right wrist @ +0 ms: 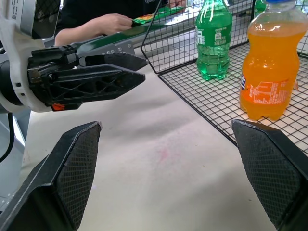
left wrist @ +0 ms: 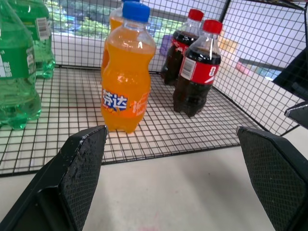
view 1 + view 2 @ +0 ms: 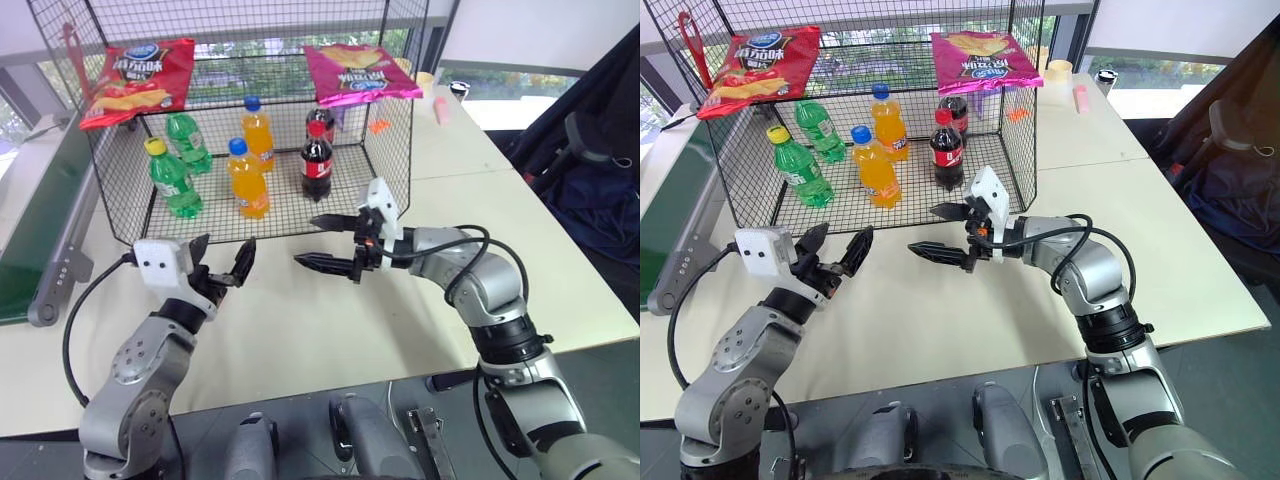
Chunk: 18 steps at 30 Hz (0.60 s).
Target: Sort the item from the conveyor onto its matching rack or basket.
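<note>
I am holding my left hand point(image 3: 226, 262) and right hand point(image 3: 322, 243) wide and empty over the tabletop point(image 3: 330, 310) before the wire-mesh cage point(image 3: 400, 120). The green crisp bag point(image 1: 150, 18) is lying on the conveyor point(image 3: 40, 215) beside a person's hand point(image 1: 111, 21); I should reach left and pinch one flat edge.

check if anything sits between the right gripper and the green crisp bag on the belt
Yes. From the right gripper, the open left gripper hangs across the line to the green crisp bag on the belt. A person's hand also rests right beside the bag.
</note>
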{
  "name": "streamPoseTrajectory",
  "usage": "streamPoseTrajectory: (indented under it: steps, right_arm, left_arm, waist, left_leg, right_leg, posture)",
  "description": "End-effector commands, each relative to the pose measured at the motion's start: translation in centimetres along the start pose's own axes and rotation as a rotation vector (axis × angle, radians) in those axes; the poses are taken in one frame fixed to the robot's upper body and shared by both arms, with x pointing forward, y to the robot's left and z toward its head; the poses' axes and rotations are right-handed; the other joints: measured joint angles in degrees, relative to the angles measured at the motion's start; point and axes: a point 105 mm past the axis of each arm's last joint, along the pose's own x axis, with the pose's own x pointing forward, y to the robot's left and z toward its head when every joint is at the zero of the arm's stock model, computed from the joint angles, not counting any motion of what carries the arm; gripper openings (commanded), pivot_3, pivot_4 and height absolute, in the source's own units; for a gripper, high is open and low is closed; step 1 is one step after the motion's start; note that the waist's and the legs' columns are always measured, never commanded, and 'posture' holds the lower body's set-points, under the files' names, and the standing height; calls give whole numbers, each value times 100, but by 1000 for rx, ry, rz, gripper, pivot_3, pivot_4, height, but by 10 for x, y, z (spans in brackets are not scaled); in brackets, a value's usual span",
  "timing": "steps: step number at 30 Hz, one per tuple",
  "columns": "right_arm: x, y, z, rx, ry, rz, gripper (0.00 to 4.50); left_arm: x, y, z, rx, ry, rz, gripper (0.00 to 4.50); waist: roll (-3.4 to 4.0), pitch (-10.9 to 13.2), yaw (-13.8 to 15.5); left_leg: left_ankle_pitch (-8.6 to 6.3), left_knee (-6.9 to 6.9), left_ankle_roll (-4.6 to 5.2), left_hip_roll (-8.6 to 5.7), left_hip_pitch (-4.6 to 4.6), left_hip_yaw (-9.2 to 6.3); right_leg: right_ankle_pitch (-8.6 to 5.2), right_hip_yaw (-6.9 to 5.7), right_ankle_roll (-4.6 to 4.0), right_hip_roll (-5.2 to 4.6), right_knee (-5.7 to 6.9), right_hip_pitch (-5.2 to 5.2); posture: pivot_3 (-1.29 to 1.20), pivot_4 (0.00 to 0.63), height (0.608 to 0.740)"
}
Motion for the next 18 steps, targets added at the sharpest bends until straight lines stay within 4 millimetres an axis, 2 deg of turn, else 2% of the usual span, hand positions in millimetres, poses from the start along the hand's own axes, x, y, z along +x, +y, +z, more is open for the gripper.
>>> streamPoseTrajectory:
  steps: [1, 18]
  right_arm:
    - [-3, 1, 14, -56, -27, 5, 4444]
    - [-2, -4, 12, -67, -15, -11, 4444]
  left_arm:
    - [1, -3, 11, 22, -45, -23, 4500]
    - [-5, 4, 12, 43, -33, 10, 4500]
  waist:
    - [0, 0, 1]
    - [0, 0, -5]
  left_leg:
    - [0, 0, 0, 0, 0, 0]
    - [0, 1, 0, 0, 0, 0]
  right_leg:
    - [0, 0, 0, 0, 0, 0]
    - [0, 0, 0, 0, 0, 0]
  posture:
    - [0, 150, 740]
    - [0, 150, 740]
